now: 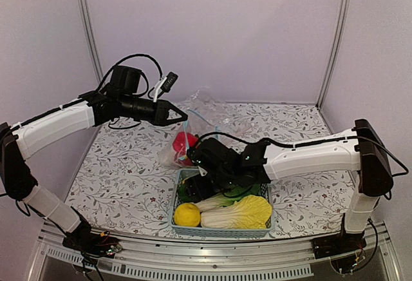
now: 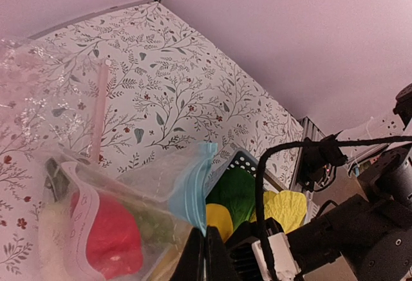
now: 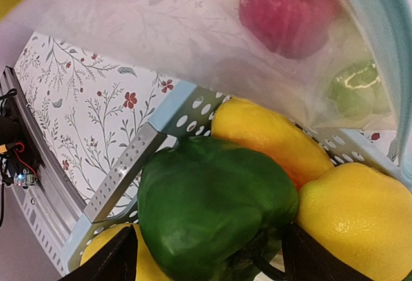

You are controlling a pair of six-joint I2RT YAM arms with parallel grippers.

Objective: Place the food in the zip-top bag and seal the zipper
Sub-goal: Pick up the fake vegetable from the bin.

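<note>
From my seat, the left gripper [image 1: 172, 113] has its fingers pinched together on the mouth edge of the zip-top bag [image 1: 206, 110], right by the teal zipper [image 2: 192, 187]. It holds that lip up off the floral tablecloth [image 1: 122, 171], while the rest of the bag slumps just behind the light-blue basket [image 1: 222, 232]. A red fruit [image 2: 111, 242] and a pale green piece [image 3: 354, 87] lie inside the bag. The right gripper [image 3: 209, 261] is down in the basket with its fingers spread to either side of a green pepper [image 3: 212, 197]. They sit close against its flanks, but the wrist view cuts off the pads, so I cannot tell whether they press it or only bracket it. A lemon [image 3: 360, 223] touches the pepper, and the overhead view shows a cabbage [image 1: 239, 212] at the basket's near side. I judge the pepper light, hard and glossy, likely to squirt out of a shallow pinch, so I'd take it across its widest middle with the fingers deep. The bag is thin, limp film that will fold shut on itself. It wants holding at the stiffer zipper strip, where the left fingers are.
</note>
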